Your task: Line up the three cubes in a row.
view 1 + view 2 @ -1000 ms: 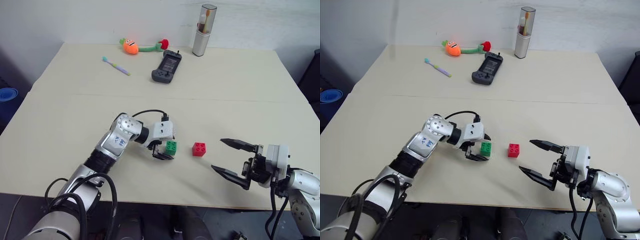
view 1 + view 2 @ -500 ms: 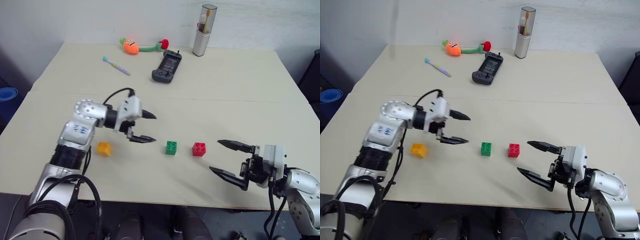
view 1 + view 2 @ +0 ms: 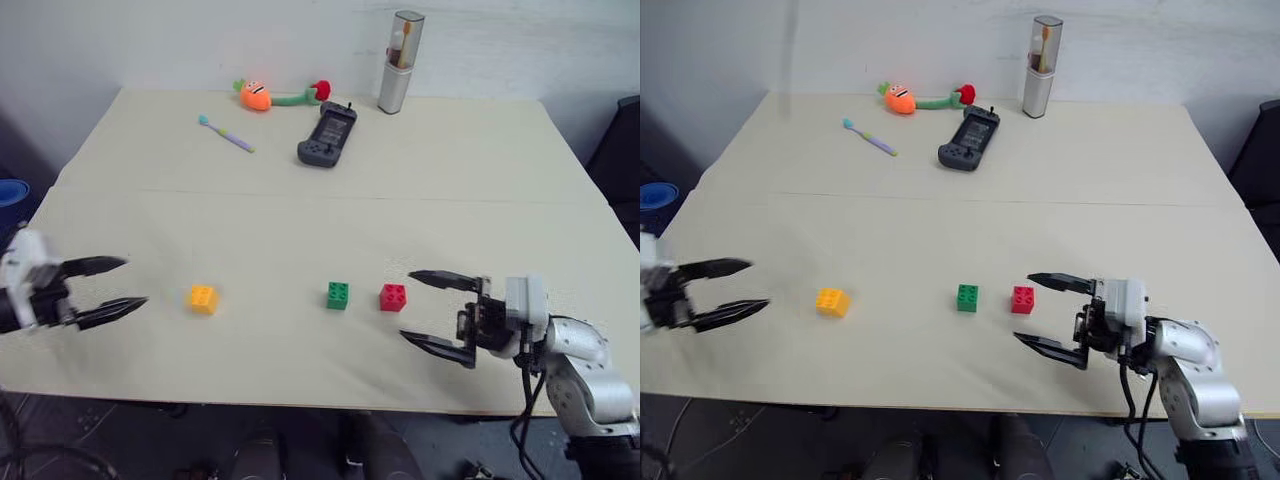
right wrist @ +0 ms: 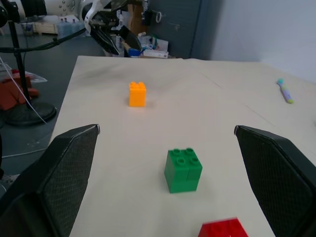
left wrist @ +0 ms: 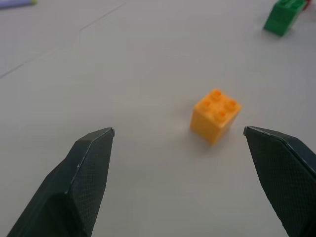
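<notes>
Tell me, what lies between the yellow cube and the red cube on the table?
The green cube lies between the yellow cube and the red cube, nearer the red; both eye views show it.

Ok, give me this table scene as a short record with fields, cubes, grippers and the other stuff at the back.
surface: beige table
red cube: upright, close beside the green one, not touching
green cube: upright, middle of the three
yellow-orange cube: upright, apart toward the robot's left, wider gap
row: roughly one line, uneven spacing
left gripper: open, empty, over the table near its left edge
right gripper: open, empty, beside the red cube
far side: toothbrush, plush carrot toy, game controller, toothbrush case
</notes>
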Robot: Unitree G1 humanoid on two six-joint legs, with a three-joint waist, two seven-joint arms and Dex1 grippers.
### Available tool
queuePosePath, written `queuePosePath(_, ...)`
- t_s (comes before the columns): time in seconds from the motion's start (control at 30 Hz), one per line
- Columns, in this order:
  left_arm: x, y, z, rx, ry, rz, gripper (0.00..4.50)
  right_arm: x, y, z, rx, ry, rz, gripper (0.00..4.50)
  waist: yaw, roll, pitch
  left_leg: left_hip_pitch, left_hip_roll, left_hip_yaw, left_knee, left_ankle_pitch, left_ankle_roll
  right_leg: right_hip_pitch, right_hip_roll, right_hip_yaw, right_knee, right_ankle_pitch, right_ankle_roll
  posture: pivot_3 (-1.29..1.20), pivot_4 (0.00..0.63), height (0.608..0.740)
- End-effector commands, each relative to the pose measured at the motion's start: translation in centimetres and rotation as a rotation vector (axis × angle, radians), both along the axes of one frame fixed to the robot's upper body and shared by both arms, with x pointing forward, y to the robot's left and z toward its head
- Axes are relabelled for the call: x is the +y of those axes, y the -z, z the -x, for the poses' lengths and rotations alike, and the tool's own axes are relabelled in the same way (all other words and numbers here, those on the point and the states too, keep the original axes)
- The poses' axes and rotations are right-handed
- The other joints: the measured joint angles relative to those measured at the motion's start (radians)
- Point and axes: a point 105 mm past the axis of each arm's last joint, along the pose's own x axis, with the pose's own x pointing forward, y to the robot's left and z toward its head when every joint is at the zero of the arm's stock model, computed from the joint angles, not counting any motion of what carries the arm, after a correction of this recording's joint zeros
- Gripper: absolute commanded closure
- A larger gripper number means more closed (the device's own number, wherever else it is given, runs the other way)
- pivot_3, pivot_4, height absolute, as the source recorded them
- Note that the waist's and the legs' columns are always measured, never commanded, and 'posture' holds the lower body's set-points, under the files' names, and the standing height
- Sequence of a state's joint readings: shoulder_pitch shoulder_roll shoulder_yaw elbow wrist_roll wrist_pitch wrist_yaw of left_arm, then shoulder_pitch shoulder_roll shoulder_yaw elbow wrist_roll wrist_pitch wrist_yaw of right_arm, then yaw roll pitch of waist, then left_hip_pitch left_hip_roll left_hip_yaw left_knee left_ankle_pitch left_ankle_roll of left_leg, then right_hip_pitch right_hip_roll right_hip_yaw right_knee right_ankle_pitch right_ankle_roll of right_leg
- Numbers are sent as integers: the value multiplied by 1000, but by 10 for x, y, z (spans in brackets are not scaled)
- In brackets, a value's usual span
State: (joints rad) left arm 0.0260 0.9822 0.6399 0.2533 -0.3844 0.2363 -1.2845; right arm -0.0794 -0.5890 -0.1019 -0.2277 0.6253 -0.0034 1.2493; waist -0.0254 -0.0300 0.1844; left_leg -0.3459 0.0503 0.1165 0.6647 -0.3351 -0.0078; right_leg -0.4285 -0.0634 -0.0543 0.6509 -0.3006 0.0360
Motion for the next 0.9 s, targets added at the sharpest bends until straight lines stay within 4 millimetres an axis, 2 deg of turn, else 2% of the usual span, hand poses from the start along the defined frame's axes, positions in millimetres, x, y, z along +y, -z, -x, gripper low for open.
queuePosePath(0.03,29,5,30,-20,-147,-14,100,9,-7,6,-48,-60,-7,0,-2,0,0,-1,0,0,0,-1,0,0,0,0,0,0,0,0,150,740)
queuePosePath(0.1,27,11,42,-13,-166,2,100,9,-7,7,-49,-74,-6,0,-2,0,0,-1,1,0,0,-1,-1,-1,0,-1,-2,0,0,0,150,740)
queuePosePath(0.23,-1,9,41,-54,-141,59,100,8,-6,6,-44,-76,-1,0,9,-1,-1,-2,0,-2,0,-3,2,1,-2,-2,-3,0,0,0,150,740)
queuePosePath(0.33,-34,9,32,-130,-152,132,100,7,-5,5,-40,-70,5,0,11,-1,-1,-1,0,-3,0,-3,2,2,-2,-3,-3,0,0,0,150,740)
queuePosePath(0.37,-53,14,30,-153,-143,158,100,6,-4,5,-38,-67,7,0,11,0,-1,-1,0,-2,0,-3,2,2,-3,-2,-3,0,0,0,150,740)
queuePosePath(0.43,-79,19,26,-201,-198,250,100,6,-3,4,-30,-63,9,0,11,1,-1,-1,0,-2,-1,-3,2,2,-3,-2,-4,0,0,0,150,740)
queuePosePath(0.6,-123,34,17,-259,-363,351,100,7,-1,6,-15,-66,9,0,-1,-1,-2,-1,0,-1,0,-3,2,2,0,-1,-4,1,2,0,150,740)
queuePosePath(0.73,-118,54,8,-241,-558,308,100,9,-1,6,-9,-68,8,0,-2,-1,-2,5,0,0,-1,-3,1,6,3,1,-3,1,2,0,150,740)
queuePosePath(0.83,-132,63,-1,-207,-531,307,100,9,1,5,-4,-63,9,0,-1,-1,-2,6,0,0,-1,-3,1,7,4,1,-4,1,1,0,150,740)
queuePosePath(0.9,-133,66,-5,-205,-559,314,100,10,1,5,-4,-61,10,0,0,-1,-2,6,0,0,-1,-3,1,7,3,1,-4,1,2,0,150,740)
